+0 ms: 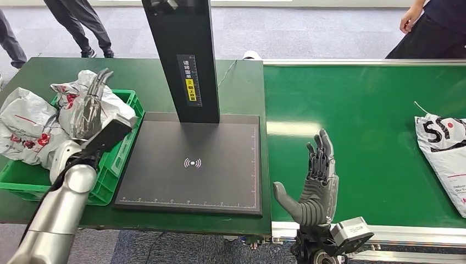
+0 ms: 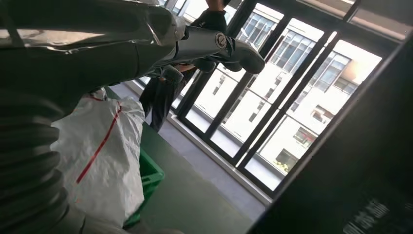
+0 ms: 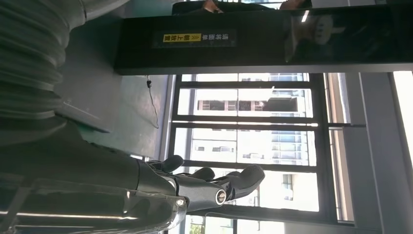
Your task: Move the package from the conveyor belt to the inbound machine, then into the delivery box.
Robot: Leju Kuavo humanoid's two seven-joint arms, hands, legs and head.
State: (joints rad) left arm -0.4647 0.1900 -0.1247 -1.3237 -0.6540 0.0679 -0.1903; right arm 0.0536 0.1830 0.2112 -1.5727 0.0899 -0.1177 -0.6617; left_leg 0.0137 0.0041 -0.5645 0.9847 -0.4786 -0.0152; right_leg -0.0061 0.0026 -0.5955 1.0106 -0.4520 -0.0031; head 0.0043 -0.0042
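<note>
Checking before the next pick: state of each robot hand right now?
Left robot hand: over the green crate, above a white package; holding or not, cannot be told.
Right robot hand: open, empty, above the conveyor belt.

A white package (image 1: 446,154) with red and black print lies flat on the green conveyor belt (image 1: 357,132), at its right edge.

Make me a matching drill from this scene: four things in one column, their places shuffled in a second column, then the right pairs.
Things:
1. left robot hand
2. right robot hand
3. package
4. scanner post

Places:
A. on the conveyor belt, far right
B. over the green crate
C. standing at the back of the black pad
D. raised open at the belt's near edge

Pairs: 1-B, 2-D, 3-A, 4-C
</note>
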